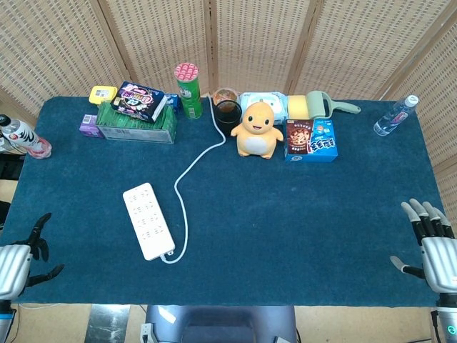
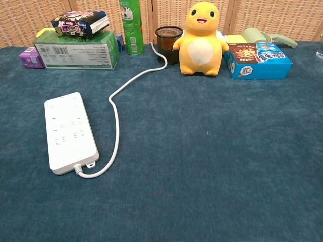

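Head view shows the power strip (image 1: 148, 221) lying flat on the blue cloth (image 1: 300, 214), left of the middle, its long side running slightly askew toward the near edge. Its white cord (image 1: 187, 171) leaves the near end, loops round and winds up the table to the black cup (image 1: 228, 111) in the back row. The left hand (image 1: 20, 257) hangs at the near left corner, its fingers over the cloth, palm turned so that only a few dark fingers (image 1: 39, 230) show, spread apart and holding nothing. The strip lies to the right of it and further up the table, near but clearly apart. The right hand (image 1: 434, 246) sits at the near right corner, back of the hand up, fingers straight and fanned, thumb out to the side, nothing in it; the strip is well apart from it, across the cloth.

Chest view shows neither hand; there the strip (image 2: 69, 132) lies at the left with its cord (image 2: 117, 108) curling behind. Along the back stand a green box (image 1: 136, 123), a tube can (image 1: 188, 90), an orange plush (image 1: 257, 129) and a blue box (image 1: 310, 140). A bottle (image 1: 394, 116) lies at the far right.
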